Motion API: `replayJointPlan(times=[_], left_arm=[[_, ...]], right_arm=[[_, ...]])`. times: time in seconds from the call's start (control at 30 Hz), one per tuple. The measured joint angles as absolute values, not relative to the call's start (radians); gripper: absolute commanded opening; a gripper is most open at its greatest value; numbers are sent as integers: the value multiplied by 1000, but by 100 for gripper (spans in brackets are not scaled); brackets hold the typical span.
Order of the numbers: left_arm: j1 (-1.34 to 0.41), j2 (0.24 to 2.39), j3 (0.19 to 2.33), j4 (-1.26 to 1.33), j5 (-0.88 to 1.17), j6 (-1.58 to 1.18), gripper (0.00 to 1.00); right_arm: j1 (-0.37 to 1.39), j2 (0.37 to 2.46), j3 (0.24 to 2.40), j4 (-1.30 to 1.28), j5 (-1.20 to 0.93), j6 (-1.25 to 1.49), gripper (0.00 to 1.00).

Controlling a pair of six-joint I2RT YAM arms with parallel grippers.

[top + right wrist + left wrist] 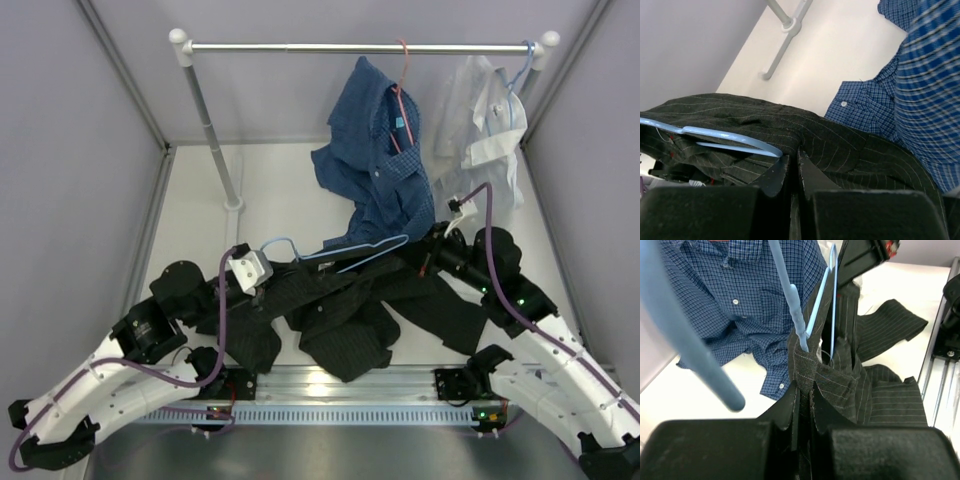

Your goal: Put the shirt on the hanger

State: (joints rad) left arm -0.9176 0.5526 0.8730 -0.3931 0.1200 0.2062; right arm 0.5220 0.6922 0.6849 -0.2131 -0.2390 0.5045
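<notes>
Left tool (pixel 802 390) and right tool (pixel 794 162) both clenched on one black shirt (pixel 340 335), one light-blue hanger (pixel 790 290) tucked in it

The left arm (pixel 100 385) and the right arm (pixel 555 360) look the same: white shells with small dark screw holes on the links near the front edge, and round black housings at the joints beyond them. A purple cable (pixel 222 310) runs in loose loops along each arm. Small green lights (pixel 488 289) glow on the right arm. A white-grey camera block (pixel 248 268) sits on the left wrist. The left gripper (pixel 802 396) and the right gripper (pixel 793 161) have flat, matte black fingers with thin tips.
</notes>
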Motion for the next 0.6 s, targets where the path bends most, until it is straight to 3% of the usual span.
replayJointPlan(times=[0.6], left_arm=[[-925,558,833,-403,97,238,0]], right_arm=[[381,768,894,-455,-308,377,0]])
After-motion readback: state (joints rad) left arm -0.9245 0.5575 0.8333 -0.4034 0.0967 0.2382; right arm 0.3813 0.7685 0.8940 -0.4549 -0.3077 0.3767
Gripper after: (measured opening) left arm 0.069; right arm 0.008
